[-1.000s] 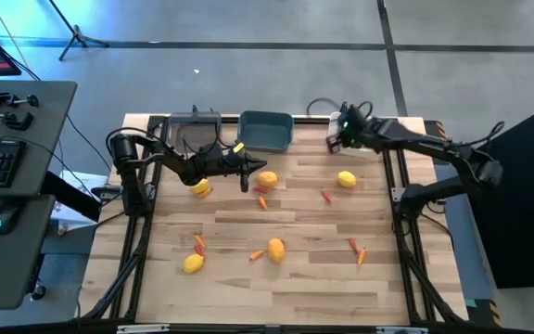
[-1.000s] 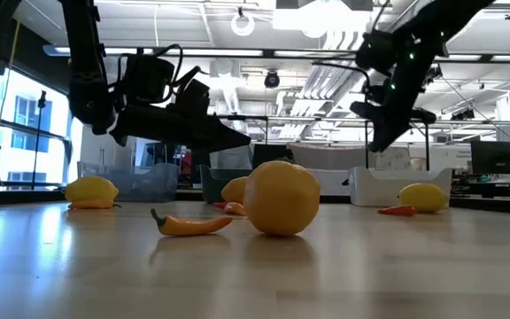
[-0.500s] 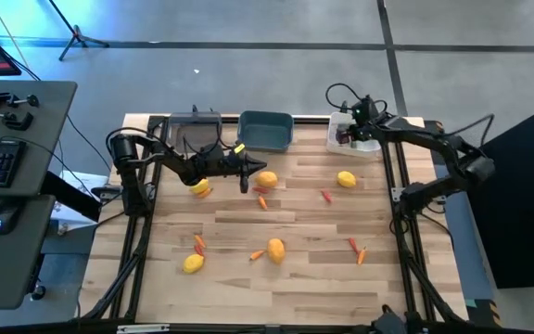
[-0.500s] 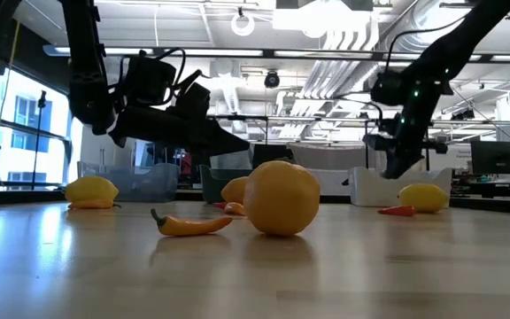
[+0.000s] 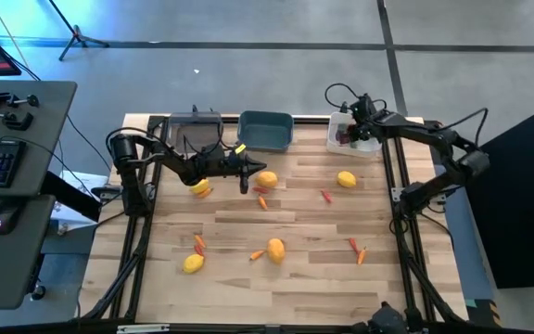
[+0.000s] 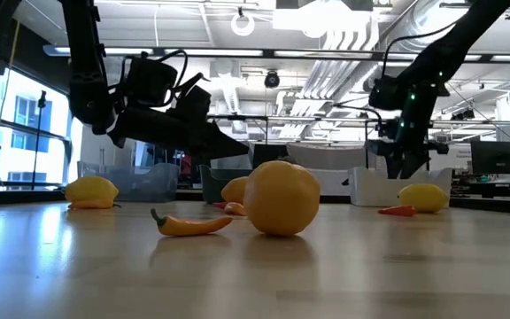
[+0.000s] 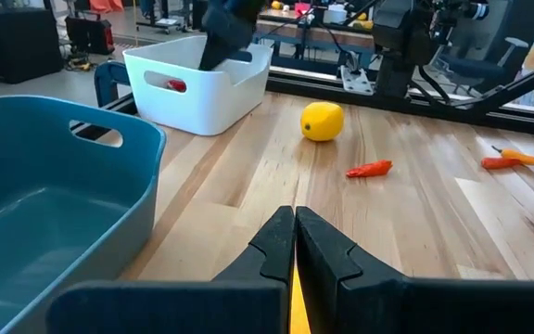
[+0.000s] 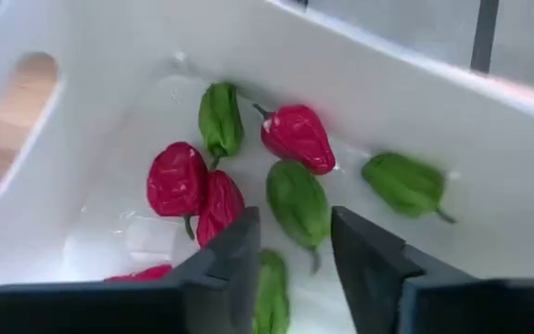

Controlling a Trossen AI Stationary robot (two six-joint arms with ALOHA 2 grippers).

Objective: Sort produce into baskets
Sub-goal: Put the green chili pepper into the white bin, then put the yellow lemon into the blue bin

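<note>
Since a second ago my right gripper (image 8: 290, 246) has moved down into the white bin (image 8: 527, 167), jaws parted and holding nothing. Below them lie red peppers (image 8: 297, 135) and green peppers (image 8: 297, 199); my fingers hide part of the pile. White walls close in on every side. My left gripper (image 7: 294, 243) waits shut and empty beside the teal bin (image 7: 35, 167), a lemon (image 7: 323, 122) ahead on open boards.
</note>
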